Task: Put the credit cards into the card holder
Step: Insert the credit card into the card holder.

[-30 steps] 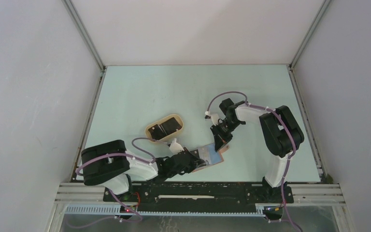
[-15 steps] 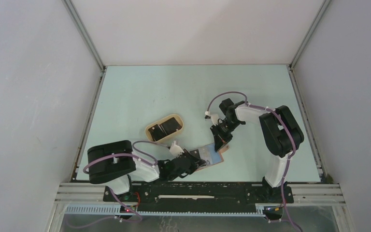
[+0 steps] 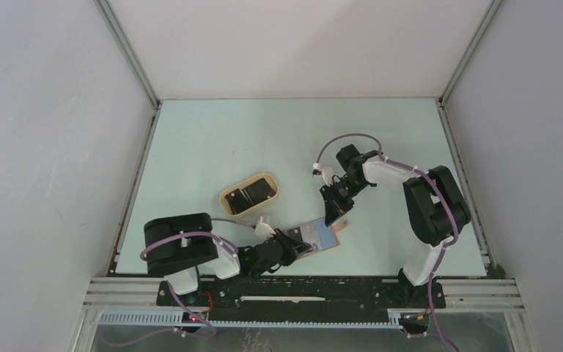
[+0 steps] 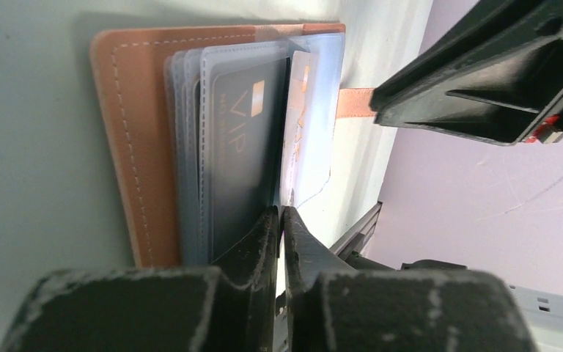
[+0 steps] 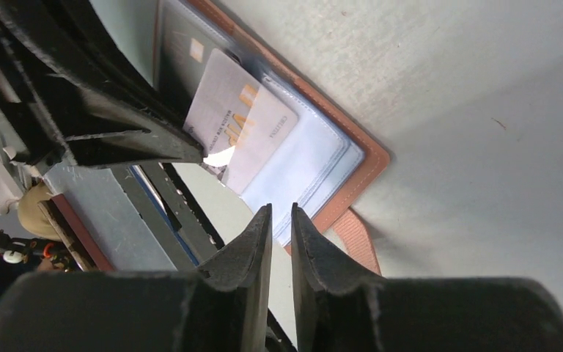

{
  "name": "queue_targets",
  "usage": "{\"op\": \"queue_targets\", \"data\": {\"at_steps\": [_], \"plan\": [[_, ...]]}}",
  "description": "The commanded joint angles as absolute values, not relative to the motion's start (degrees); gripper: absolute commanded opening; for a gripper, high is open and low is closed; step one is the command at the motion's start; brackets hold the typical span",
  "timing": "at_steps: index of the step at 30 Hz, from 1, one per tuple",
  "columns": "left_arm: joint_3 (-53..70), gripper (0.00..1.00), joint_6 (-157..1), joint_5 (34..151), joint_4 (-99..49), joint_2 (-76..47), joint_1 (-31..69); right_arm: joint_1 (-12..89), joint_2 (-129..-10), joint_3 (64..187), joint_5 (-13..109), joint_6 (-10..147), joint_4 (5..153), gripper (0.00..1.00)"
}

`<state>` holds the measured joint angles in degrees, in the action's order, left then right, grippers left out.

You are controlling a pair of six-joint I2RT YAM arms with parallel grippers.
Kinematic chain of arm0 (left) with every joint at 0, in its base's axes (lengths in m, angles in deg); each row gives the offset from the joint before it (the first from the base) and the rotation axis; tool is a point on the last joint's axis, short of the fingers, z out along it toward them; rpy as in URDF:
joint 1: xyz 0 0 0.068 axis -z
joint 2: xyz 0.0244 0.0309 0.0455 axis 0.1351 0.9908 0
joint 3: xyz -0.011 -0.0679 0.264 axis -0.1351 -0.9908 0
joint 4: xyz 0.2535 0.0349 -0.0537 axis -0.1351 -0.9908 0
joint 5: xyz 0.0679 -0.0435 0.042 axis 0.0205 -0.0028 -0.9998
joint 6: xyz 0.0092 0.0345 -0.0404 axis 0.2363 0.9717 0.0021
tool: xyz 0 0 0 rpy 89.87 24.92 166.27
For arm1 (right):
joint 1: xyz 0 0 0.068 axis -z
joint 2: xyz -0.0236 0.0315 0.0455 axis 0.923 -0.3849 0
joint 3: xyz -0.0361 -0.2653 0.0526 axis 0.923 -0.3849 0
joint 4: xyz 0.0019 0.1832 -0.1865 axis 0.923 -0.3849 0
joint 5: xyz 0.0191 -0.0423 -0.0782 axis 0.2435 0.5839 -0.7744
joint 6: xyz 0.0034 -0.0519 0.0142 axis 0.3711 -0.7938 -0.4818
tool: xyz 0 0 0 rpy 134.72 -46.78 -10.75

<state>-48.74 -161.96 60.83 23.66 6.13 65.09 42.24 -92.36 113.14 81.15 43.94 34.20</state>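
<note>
The reddish-brown card holder [image 3: 323, 237] lies open near the table's front, its light blue pockets up. In the left wrist view [image 4: 128, 147] a black VIP card [image 4: 242, 154] sits in a pocket. My left gripper [image 4: 280, 213] is shut on a pale card [image 5: 238, 121] that stands partly inside a pocket [image 4: 297, 132]. My right gripper [image 5: 281, 209] is shut with a thin gap and nothing in it. It hovers just over the holder's far edge beside the snap tab [image 5: 359, 242]. In the top view, the left gripper [image 3: 297, 246] and right gripper [image 3: 332, 217] flank the holder.
A tan oval tray [image 3: 227, 198] stands left of the holder with dark cards [image 3: 253, 196] in it. The table's front rail runs just in front of the left gripper. The right gripper's body [image 4: 484, 81] hangs close over the snap tab [image 4: 355, 103].
The left arm's body has swung right, closer to the holder, and the right arm's elbow has shifted right. Both grippers stay at the holder.
</note>
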Motion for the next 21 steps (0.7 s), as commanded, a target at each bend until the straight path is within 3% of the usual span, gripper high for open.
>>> {"op": "queue_targets", "data": {"at_steps": [1,11,21], "plan": [[-51.8,0.12,-161.0,61.8,23.5,8.7,65.8,42.5,-86.8,114.4,82.0,42.2,33.8,0.23],[-51.5,0.20,-160.6,62.9,28.8,12.3,65.8,39.3,-86.0,114.4,96.5,48.8,38.4,0.15],[-51.2,0.20,-160.9,63.7,31.4,14.8,65.8,28.2,-89.5,114.5,87.1,58.9,47.9,0.12]]}}
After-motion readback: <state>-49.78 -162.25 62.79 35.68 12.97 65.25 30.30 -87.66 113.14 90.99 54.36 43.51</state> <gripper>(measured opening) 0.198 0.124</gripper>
